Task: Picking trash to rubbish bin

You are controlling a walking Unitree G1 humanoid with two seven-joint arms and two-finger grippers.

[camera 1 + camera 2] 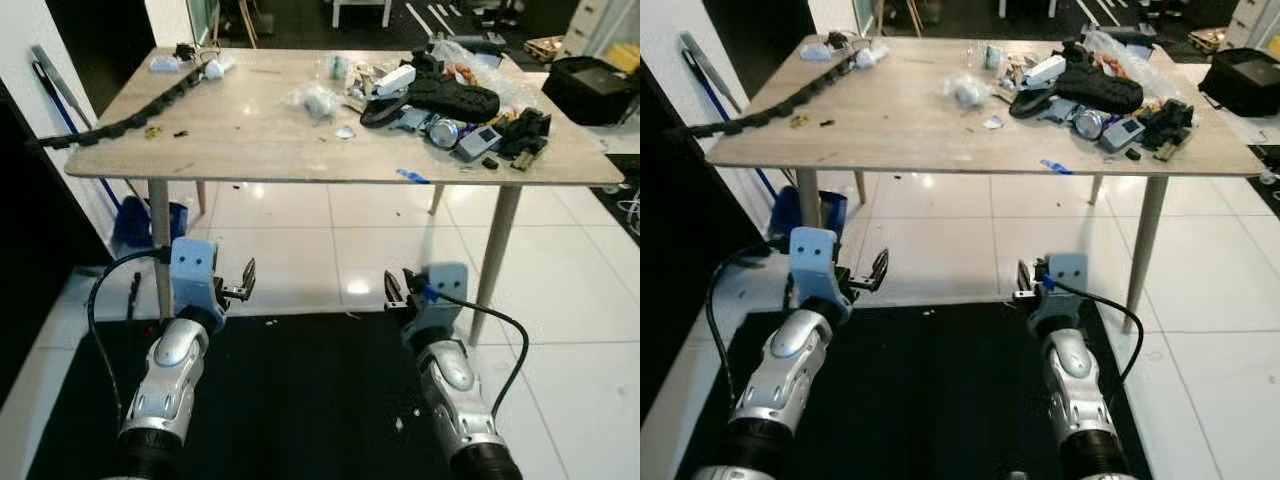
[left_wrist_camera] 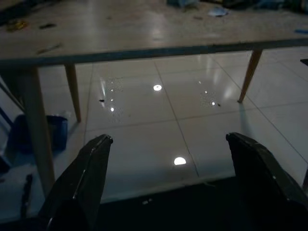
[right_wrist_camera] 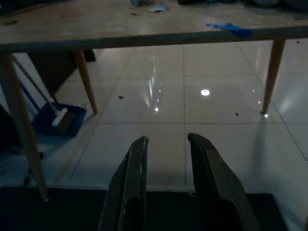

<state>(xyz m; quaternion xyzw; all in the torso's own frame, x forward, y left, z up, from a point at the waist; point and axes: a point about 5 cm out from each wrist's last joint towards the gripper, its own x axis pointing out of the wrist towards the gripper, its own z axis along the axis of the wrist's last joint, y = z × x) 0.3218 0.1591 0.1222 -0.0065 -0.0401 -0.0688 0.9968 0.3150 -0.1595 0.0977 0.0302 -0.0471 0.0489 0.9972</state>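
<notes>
Both arms are in front of the table [image 1: 250,150], nothing in hand: left gripper [image 1: 240,283] is spread wide apart, right gripper [image 1: 395,292] is nearly closed with a narrow gap and gripping nothing. The trash is sitting up on the tabletop: a crumpled clear wrapper [image 1: 312,100], a crushed can [image 1: 443,131], a blue scrap [image 1: 411,176] right at the near edge, all mixed in with a black shoe [image 1: 445,97] and small black devices [image 1: 525,130]. Risk as I judge it: reaching into the right-hand pile could be grabbing non-trash or knocking items off the edge, since everything is crowded and touching there. The black cable chain [image 1: 130,118] is trailing off the left edge and could snag an arm. A blue dustpan [image 3: 57,120] is sitting under the table by the wall; no bin can be made out. The table edge is standing below both grippers, so they wouldn't need lifting clear first.
</notes>
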